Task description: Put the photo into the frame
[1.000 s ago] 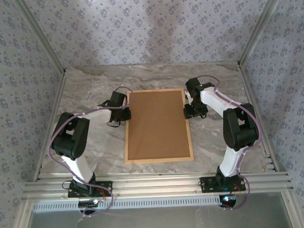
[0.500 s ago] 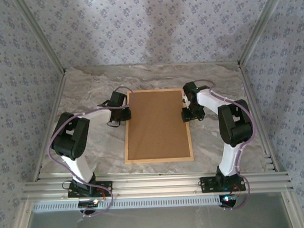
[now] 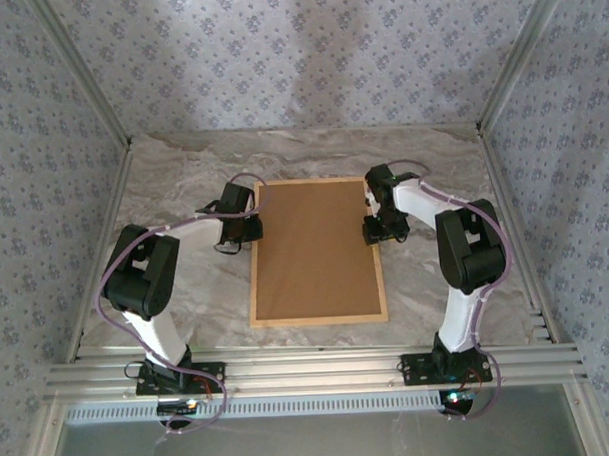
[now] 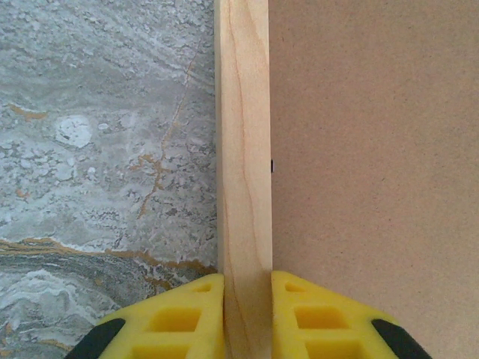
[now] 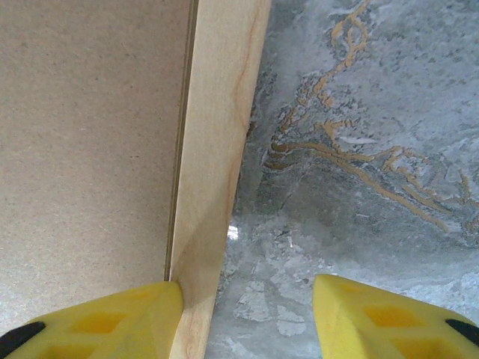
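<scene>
frame (image 3: 318, 316) face-down at table (image 3: 183, 182) centre, board (image 3: 315, 238) up for access | left gripper (image 4: 247, 314) clenched on left rail, steadying | right gripper (image 5: 243, 314) unclenched, straddling right rail

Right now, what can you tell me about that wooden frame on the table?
The frame lies flat, back up, on the grey marbled table: a thin rim of light wood around a plain brown board. The left gripper pinches its left rail; the right gripper stands open astride its right rail.
</scene>
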